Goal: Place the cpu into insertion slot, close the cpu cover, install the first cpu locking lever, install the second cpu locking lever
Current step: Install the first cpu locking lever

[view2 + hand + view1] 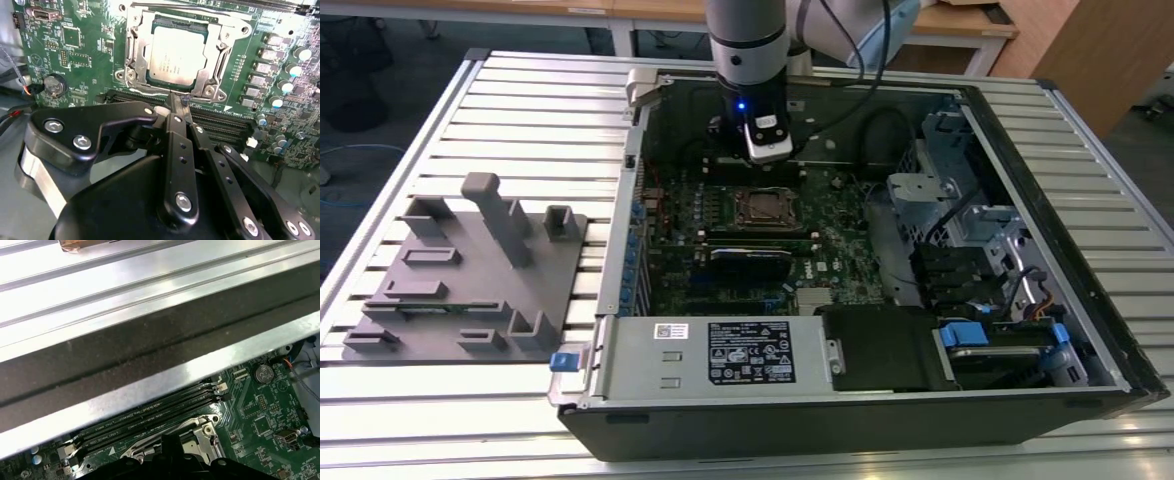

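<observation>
Open PC case (1067,330) sits on the slatted table, and the cpu (176,56) is already down in the insertion slot (131,60) with the cpu cover (218,47) closed over it. The gripper (176,107) hovers at the socket's edge, fingers pinched together on nothing, so I'd say the levers are what's left.

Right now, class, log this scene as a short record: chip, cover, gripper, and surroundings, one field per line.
cpu: seated in the insertion slot, silver top showing
cpu cover: lying down around the chip, centre cut-out exposing it
gripper: fingers together, tips at the cover's edge
memory slots: beside the socket
computer case: open, lying on a slatted table
</observation>
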Robot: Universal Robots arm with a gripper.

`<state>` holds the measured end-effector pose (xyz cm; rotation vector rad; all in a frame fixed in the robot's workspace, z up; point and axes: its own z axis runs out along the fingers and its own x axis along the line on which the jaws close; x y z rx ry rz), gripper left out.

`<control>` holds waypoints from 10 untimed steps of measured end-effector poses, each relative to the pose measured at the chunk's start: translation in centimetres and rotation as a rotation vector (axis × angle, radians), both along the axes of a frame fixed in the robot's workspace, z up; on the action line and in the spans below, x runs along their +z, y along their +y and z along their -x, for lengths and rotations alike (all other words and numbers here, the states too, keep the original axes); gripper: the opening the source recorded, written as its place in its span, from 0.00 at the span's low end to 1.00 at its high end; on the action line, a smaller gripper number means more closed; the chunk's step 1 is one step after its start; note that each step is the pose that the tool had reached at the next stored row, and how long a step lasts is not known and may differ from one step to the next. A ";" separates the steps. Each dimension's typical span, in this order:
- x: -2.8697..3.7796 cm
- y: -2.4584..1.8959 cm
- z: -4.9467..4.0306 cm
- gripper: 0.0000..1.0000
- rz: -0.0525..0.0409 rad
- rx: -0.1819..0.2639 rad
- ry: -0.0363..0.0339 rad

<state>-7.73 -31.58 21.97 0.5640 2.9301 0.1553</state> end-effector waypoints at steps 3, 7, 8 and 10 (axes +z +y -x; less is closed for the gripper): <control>0.01 0.00 0.00 0.10 0.0000 0.000 0.0009; -0.06 0.00 -0.02 0.10 0.0002 0.000 0.0501; -0.08 0.00 -0.02 0.10 0.0003 0.000 0.0672; -0.08 0.00 -0.02 0.10 0.0005 0.000 0.0786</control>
